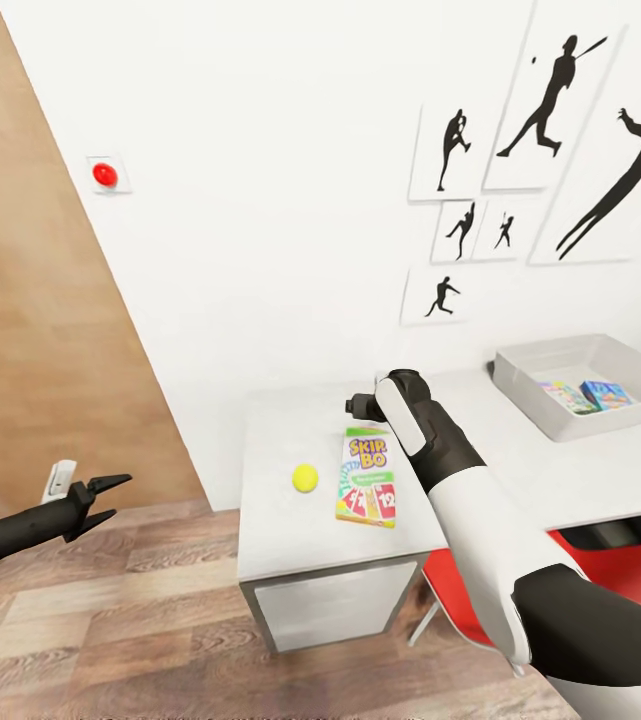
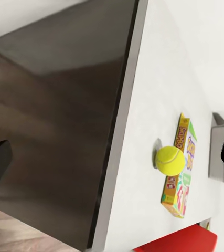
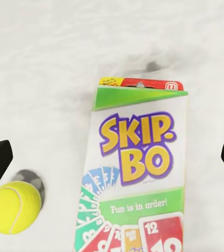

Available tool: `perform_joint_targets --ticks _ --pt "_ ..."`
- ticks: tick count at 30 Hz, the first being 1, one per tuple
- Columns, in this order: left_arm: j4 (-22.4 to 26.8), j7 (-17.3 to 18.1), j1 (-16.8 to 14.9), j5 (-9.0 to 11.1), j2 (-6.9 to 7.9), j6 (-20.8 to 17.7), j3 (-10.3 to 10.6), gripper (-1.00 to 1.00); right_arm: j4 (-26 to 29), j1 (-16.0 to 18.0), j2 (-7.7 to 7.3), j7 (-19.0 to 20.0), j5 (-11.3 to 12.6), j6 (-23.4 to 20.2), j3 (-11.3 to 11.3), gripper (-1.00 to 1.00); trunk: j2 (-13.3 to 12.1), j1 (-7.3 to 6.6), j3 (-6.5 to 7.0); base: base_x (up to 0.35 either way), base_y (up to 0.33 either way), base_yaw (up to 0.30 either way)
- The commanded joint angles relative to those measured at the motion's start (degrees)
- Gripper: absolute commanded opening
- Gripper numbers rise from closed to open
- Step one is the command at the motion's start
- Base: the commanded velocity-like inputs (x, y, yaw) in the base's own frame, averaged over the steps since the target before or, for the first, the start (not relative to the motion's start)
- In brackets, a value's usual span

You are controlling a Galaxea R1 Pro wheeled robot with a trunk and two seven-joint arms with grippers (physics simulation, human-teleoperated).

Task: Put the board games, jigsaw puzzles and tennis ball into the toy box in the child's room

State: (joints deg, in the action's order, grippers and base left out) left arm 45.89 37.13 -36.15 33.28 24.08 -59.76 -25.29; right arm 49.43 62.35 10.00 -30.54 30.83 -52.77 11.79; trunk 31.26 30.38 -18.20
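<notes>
A white table [image 1: 290, 520] is seen standing against a white wall hung with black sports silhouette pictures [image 1: 545, 110], with a small red wall knob [image 1: 105, 174] further along the wall and a red chair [image 1: 615, 560] tucked beneath the tabletop. The green Skip-Bo board game [image 1: 367, 478] is laid flat near the table's front edge, and the tennis ball [image 1: 305, 477] is set just beside it, apart from the box. The grey toy box [image 1: 550, 385] is placed further along the table, with two colourful boxes [image 1: 588, 395] already lying inside. The right gripper [image 3: 112, 157] is held above the Skip-Bo box, its fingers spread wide to either side of the carton and touching nothing; no obstacle is seen between them and the box. The left gripper [image 1: 103, 498] is held out over the wood-plank floor [image 1: 110, 620], well apart from the table, its fingers parted and empty.
</notes>
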Motion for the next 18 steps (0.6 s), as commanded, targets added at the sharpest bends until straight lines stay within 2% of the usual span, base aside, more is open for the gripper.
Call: perform_joint_targets --ticks 1,11,18 --pt "0.0 0.4 -0.1 -0.3 0.06 -0.2 -0.2 1.0 0.0 0.1 0.0 -0.6 0.5 -0.1 0.1 1.0 0.1 0.02 -0.19 0.0 0.0 0.0" --pt "0.0 0.4 -0.1 -0.2 0.73 -0.2 -0.3 1.0 0.1 0.1 0.0 -0.6 0.5 -0.1 0.0 1.0 0.1 0.02 -1.12 0.0 0.06 0.0" --pt "0.0 0.4 -0.1 -0.2 0.78 -0.2 -0.2 1.0 0.1 0.3 0.0 -0.6 0.4 0.0 0.0 1.0 0.1 0.02 -1.77 0.0 0.231 0.0"
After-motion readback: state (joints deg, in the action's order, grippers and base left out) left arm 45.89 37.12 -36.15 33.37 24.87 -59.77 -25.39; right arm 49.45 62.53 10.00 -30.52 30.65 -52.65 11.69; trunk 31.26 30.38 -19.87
